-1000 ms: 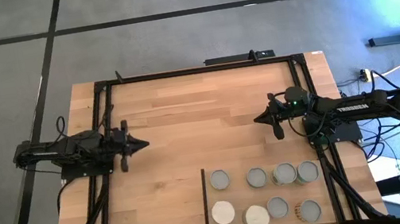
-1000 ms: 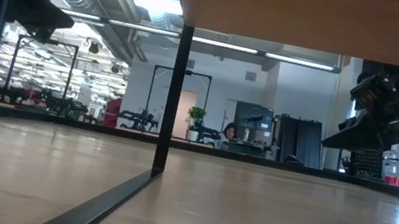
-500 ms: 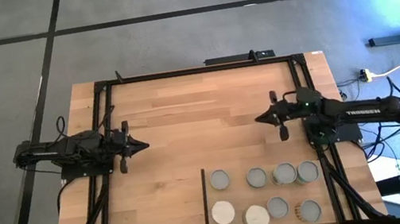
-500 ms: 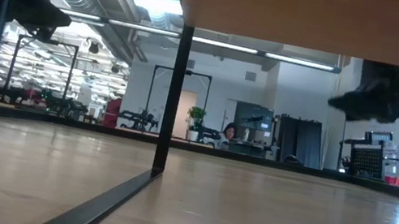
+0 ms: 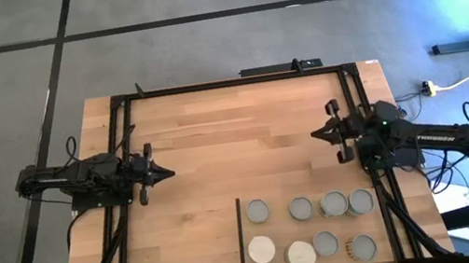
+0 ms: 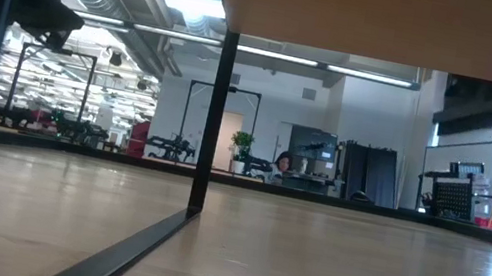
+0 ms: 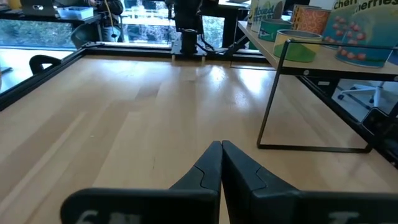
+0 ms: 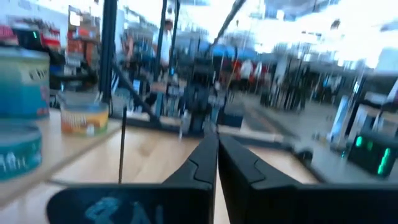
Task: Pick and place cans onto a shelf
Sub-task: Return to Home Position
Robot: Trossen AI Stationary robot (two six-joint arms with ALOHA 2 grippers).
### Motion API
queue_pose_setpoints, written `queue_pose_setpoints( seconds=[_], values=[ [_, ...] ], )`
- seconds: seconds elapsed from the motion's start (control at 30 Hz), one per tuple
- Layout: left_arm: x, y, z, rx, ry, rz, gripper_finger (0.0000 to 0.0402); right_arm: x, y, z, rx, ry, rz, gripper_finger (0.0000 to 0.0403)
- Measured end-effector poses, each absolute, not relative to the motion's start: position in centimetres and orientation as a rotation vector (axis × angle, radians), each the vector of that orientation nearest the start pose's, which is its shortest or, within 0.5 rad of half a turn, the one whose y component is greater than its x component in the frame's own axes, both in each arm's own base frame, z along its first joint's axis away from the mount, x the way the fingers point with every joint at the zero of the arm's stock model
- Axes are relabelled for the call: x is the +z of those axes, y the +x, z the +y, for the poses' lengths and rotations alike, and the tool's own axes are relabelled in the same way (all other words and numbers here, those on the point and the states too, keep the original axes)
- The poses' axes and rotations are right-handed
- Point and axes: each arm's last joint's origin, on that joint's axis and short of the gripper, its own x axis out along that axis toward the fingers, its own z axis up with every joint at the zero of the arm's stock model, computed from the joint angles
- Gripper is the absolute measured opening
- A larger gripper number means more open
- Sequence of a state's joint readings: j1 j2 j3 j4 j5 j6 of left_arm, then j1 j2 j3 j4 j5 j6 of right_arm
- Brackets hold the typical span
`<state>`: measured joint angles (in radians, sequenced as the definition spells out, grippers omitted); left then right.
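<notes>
Several cans with grey or white tops stand upright on the pale wooden shelf at the table's near right. The shelf is raised on thin dark legs, and the cans also show on it in the left wrist view and the right wrist view. My left gripper is shut and empty over the table's left middle, pointing right; its fingers meet in its wrist view. My right gripper is shut and empty over the right middle, pointing left, beyond the shelf's far edge; it also shows in its wrist view.
A dark metal frame runs along the table's far edge and down both sides. The striped plank tabletop lies bare between the two grippers. The low view looks under the shelf's underside past one dark leg.
My right gripper has drawn back toward the table's right edge, still shut, and has gone out of the low view. The left arm and the cans have kept still.
</notes>
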<state>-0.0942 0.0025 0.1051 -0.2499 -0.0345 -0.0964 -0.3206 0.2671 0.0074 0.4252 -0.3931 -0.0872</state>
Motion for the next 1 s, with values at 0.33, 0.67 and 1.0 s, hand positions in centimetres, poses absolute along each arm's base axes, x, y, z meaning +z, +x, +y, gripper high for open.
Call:
queue_pose_setpoints(
  seconds=[0.33, 0.67, 1.0],
  values=[
    [17.5, 8.9, -0.7, -0.052, -0.084, 0.149, 0.0000, 20.4, 8.7, -1.7, 0.054, -0.231, -0.393, 0.0018],
    [17.5, 8.9, -0.7, -0.053, -0.085, 0.144, 0.0000, 20.6, 8.5, -1.7, 0.054, -0.242, -0.421, 0.0018],
    [17.5, 8.9, -0.7, -0.057, -0.059, 0.144, 0.0000, 20.6, 8.5, -1.7, 0.053, -0.241, -0.420, 0.0018]
  ],
)
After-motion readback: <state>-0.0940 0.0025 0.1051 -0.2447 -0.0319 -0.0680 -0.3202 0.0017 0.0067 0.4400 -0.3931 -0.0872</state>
